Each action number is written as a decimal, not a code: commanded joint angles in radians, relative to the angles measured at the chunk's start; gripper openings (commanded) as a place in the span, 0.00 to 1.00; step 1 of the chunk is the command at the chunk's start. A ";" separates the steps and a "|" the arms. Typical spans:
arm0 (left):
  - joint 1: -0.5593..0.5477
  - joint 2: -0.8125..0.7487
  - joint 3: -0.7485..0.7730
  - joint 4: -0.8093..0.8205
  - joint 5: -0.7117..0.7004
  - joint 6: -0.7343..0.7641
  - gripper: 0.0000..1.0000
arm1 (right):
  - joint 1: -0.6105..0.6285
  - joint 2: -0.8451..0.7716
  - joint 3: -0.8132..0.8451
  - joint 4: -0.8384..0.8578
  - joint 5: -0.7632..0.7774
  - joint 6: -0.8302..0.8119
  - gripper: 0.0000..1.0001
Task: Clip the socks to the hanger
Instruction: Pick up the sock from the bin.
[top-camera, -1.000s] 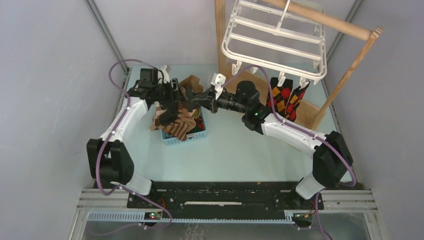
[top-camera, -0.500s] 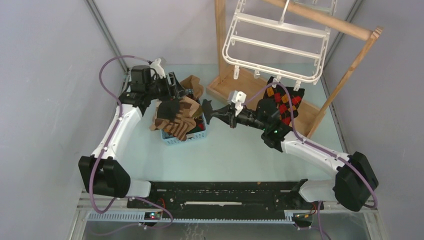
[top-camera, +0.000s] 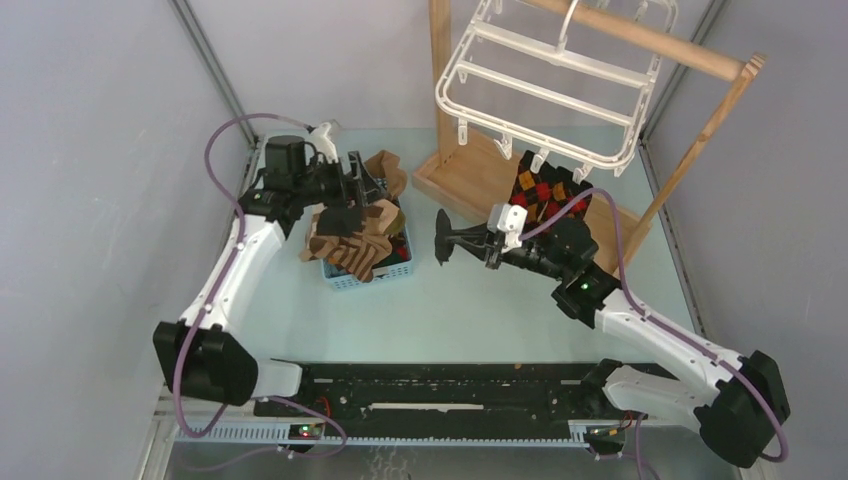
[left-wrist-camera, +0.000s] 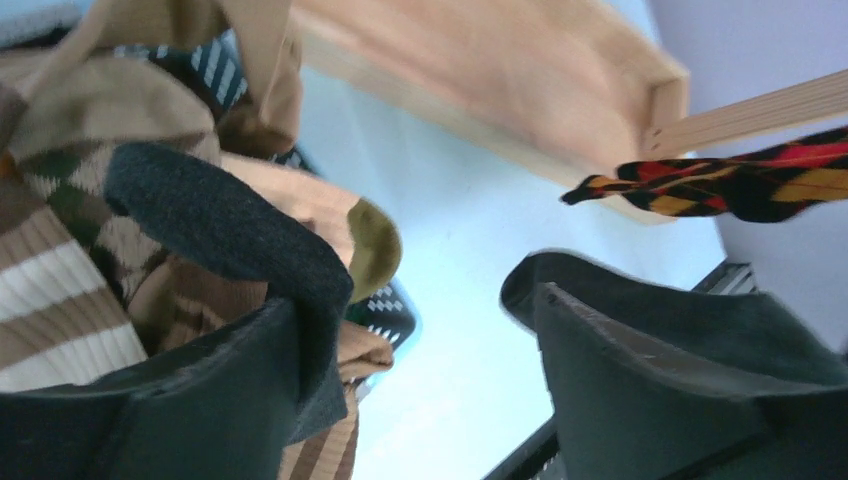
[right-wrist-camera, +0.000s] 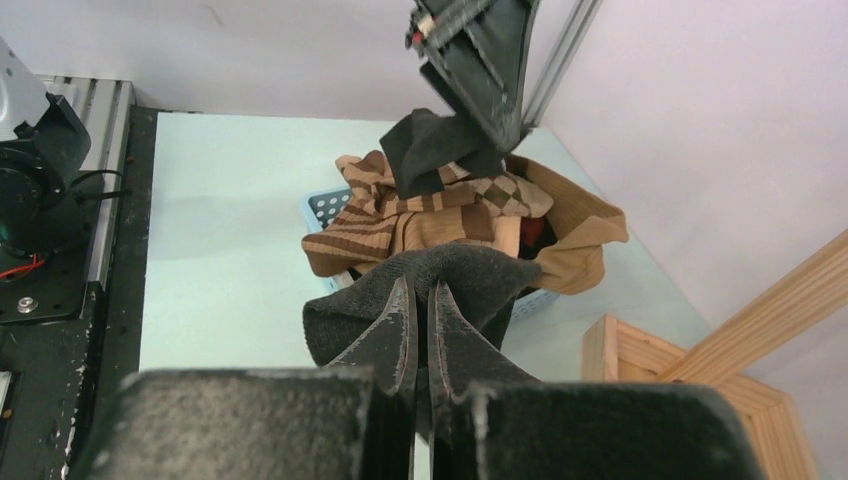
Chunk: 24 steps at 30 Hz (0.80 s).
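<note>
- Nearest me, the two arms rise from the front edge of the pale counter.
- The right tool reaches leftward over the middle of the counter. Its jaws are pressed tight together on a plain black sock, and the fabric bunches up over the tips.
- Just left of it a small blue basket sits on the counter. It is heaped with brown striped socks that spill over its rim.
- The left tool hangs over the far side of that heap, its jaws standing wide apart.
- A second black sock lies across one finger of the left tool and dangles onto the pile. I think it only rests there rather than being pinched, though the wrist view is too close to be sure.
- Behind and to the right, a wooden stand has its base at the back of the counter. Its round rail runs across the top.
- The white hanger hangs tilted from that rail by its hook.
- Argyle socks in black, red and yellow hang from clips on the hanger's near edge, just beyond the right arm's wrist.
</note>
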 joint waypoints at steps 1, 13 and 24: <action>-0.040 0.083 0.146 -0.189 -0.123 0.048 0.90 | -0.005 -0.070 -0.020 -0.034 0.004 -0.038 0.00; -0.058 0.120 0.234 -0.385 -0.112 0.101 1.00 | -0.025 -0.244 -0.069 -0.233 -0.133 -0.253 0.00; -0.035 0.022 0.225 -0.451 0.048 0.145 1.00 | -0.108 -0.295 -0.064 -0.381 -0.312 -0.372 0.00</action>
